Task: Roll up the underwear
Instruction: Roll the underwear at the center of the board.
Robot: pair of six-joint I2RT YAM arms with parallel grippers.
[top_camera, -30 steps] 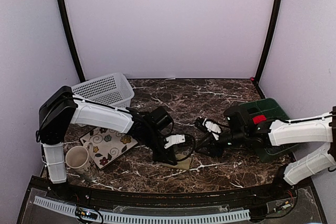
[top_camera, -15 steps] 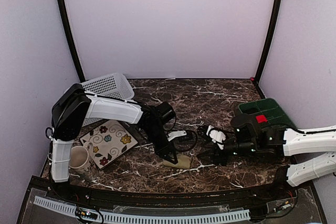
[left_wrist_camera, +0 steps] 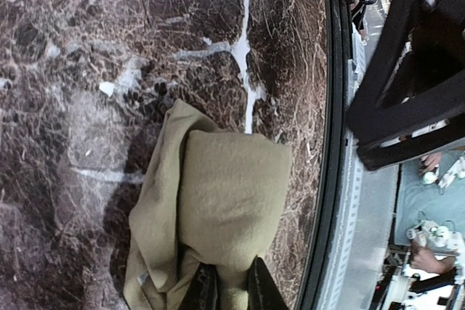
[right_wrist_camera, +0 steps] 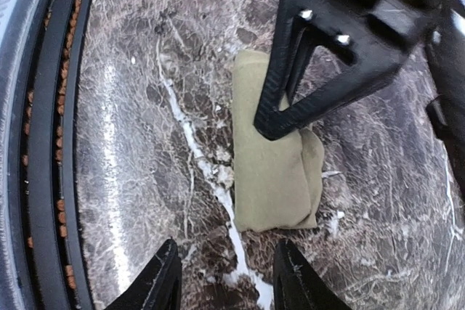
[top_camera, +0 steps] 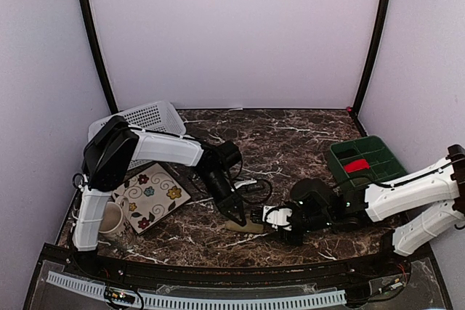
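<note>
Lying on the dark marble tabletop near its front edge, about midway between the two arms, the olive-khaki cloth underwear is folded into a compact, thick bundle with a looser flap trailing along one side. The left gripper comes down on it from the left, its black fingers pinched tight on a fold near the middle of the bundle. The right gripper sits low just to the right of the cloth, its two fingers spread apart with nothing but bare marble between them and not touching the fabric.

Far to the right stands a green plastic bin with a red cloth roll inside one compartment. At the far left is a white mesh basket, nearer than it a square flower-patterned plate, and beside that, at the near left, a pale cup.
</note>
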